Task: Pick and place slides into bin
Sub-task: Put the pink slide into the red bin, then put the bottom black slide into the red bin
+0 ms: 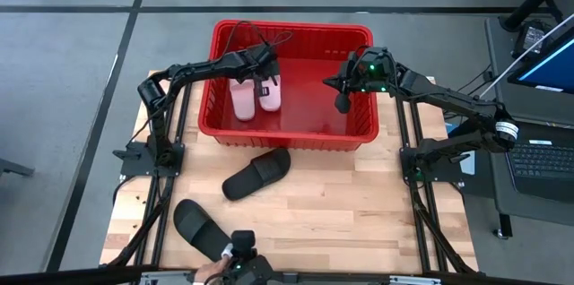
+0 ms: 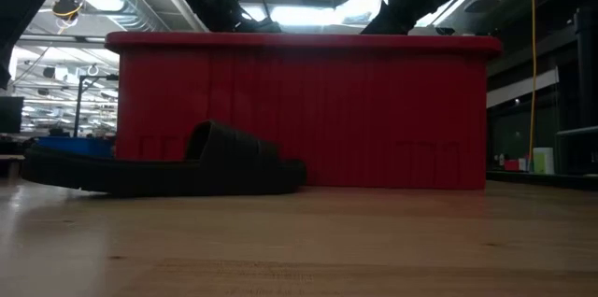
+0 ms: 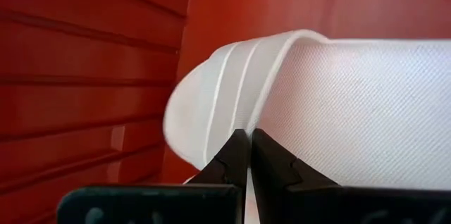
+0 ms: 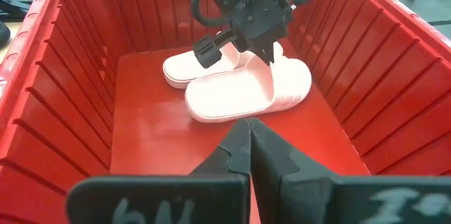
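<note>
The red bin stands at the table's far middle and also shows in the low view. Two pale pink slides lie side by side on its floor at the left. My left gripper reaches down into the bin and is shut on the right-hand pink slide. My right gripper is shut and empty, above the bin's right half. Two black slides lie on the table, one just in front of the bin and one at the near left. My left gripper pinches the edge of the pink slide's strap between its two fingers, one finger on the ribbed outer face and one on the inner side. The fingers come from above, slanting down. The slide lies flat with its sole on the bin's floor.
The bin's floor is bare on the right half, under my right gripper. The farther black slide shows in front of the bin's wall in the low view. A small dark device sits at the table's near edge. Bare wood lies at the near right.
</note>
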Motion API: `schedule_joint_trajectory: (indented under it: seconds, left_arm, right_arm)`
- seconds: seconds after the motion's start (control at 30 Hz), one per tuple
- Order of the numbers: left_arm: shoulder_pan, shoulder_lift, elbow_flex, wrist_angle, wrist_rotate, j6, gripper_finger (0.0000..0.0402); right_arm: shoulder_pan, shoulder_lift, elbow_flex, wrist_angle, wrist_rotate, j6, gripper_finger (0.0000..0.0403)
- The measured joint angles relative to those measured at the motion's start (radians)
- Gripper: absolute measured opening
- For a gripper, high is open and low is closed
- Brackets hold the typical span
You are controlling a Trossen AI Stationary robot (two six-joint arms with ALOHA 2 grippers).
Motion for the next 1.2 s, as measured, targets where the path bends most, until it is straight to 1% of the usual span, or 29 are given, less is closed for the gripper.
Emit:
schedule_joint_trajectory:
  seconds: [0.07,0.2,0.3,0.63,0.73,0.87,1.0,1.2]
  left_arm:
    - [0.000,0.000,0.000,-0.001,0.016,-0.007,0.0003]
    - [0.003,0.000,0.000,-0.010,0.011,-0.016,0.0004]
    - [0.010,0.001,0.000,-0.011,0.008,-0.017,0.0013]
    - [0.012,0.001,0.000,-0.008,0.006,-0.017,0.0081]
    - [0.012,0.001,0.000,-0.008,-0.021,-0.018,0.0100]
    - [0.003,0.001,0.000,-0.009,-0.087,-0.044,0.0118]
    - [-0.023,-0.014,0.000,-0.015,-0.150,-0.045,0.0122]
    - [-0.082,-0.120,0.000,-0.013,-0.154,-0.046,0.0111]
  right_arm:
    - [0.000,0.000,0.000,0.000,0.000,0.000,0.0004]
    - [0.000,0.000,0.000,0.000,0.000,0.000,0.0004]
    - [0.000,0.000,0.000,-0.002,0.000,0.000,0.0004]
    - [0.000,0.000,0.000,-0.004,0.000,0.000,0.0004]
    - [0.000,0.000,0.000,-0.004,0.000,0.000,0.0004]
    - [0.000,0.000,0.000,-0.004,0.000,0.000,0.0004]
    - [0.000,0.000,0.000,-0.004,0.000,0.000,0.0004]
    - [0.000,0.000,0.000,0.004,0.000,0.000,0.0004]
